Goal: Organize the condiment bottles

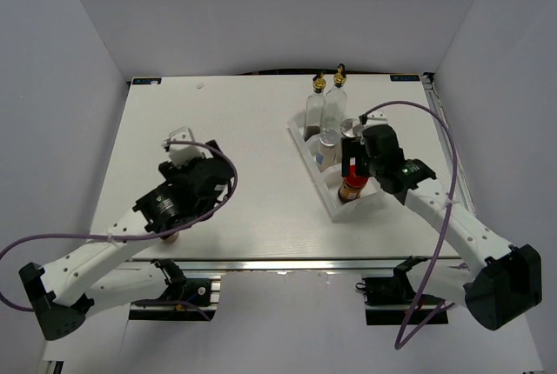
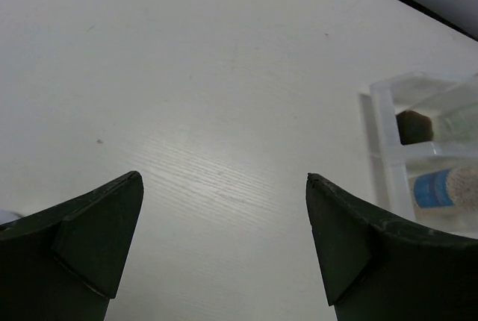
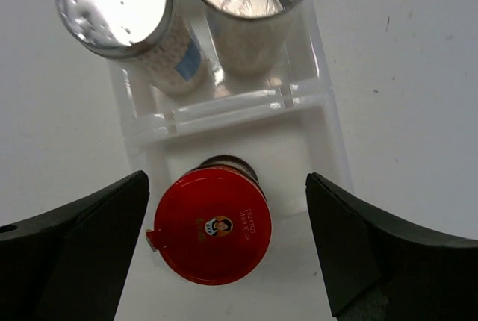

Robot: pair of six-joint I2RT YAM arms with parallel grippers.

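Because the red-capped jar (image 3: 210, 224) stands upright in the tray's (image 3: 246, 104) nearest compartment, between our right arm's (image 1: 435, 207) released jaws, we judge that arm nearer; left jaws gape, well apart, over the table (image 2: 224, 75).

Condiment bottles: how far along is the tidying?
Done: five stand in the white tray, two glass bottles at the far end, two silver-lidded cylinders mid-tray, the red-capped jar nearest. In hand: nothing; the right jaws stand open over that jar, the left jaws open over table. Left: perhaps one small item, half hidden under the left arm.
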